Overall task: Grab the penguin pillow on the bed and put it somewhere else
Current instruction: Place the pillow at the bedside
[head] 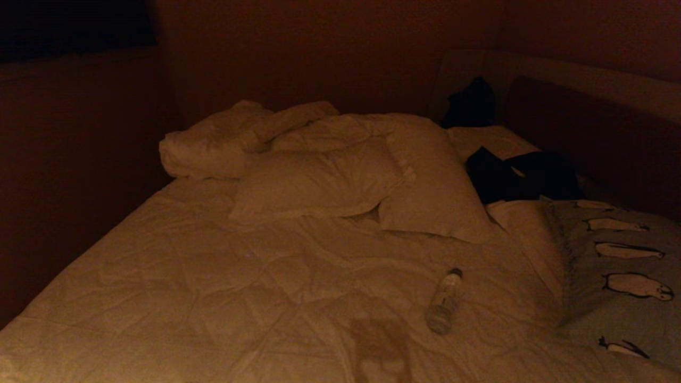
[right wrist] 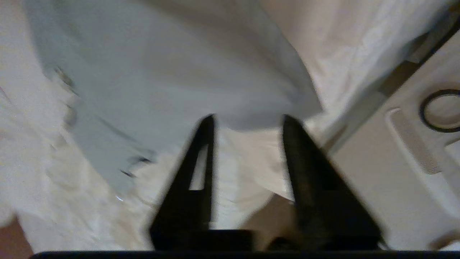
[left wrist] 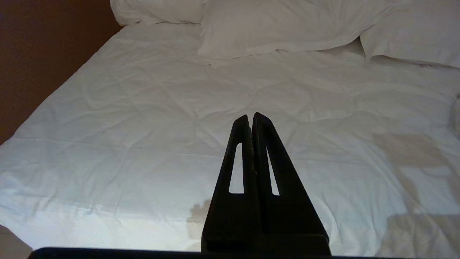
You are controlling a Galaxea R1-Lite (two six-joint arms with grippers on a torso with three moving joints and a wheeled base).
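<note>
Head view: penguin pillow (head: 622, 276) on bed (head: 213, 266), far right edge — soft, light, likely floppy; best pinched at its near corner. Right gripper (right wrist: 248, 120) parted, empty, just short of that corner — left gripper (left wrist: 250, 118) closed, idle.

We see the bed (head: 213, 276) in matt, wrinkled quilted cloth; penguin pillow (head: 622, 276) smooth soft fabric w/ printed pattern; bottle (head: 444, 302) clear glossy plastic; left gripper (left wrist: 251, 117) fingers matt black plastic.
</note>
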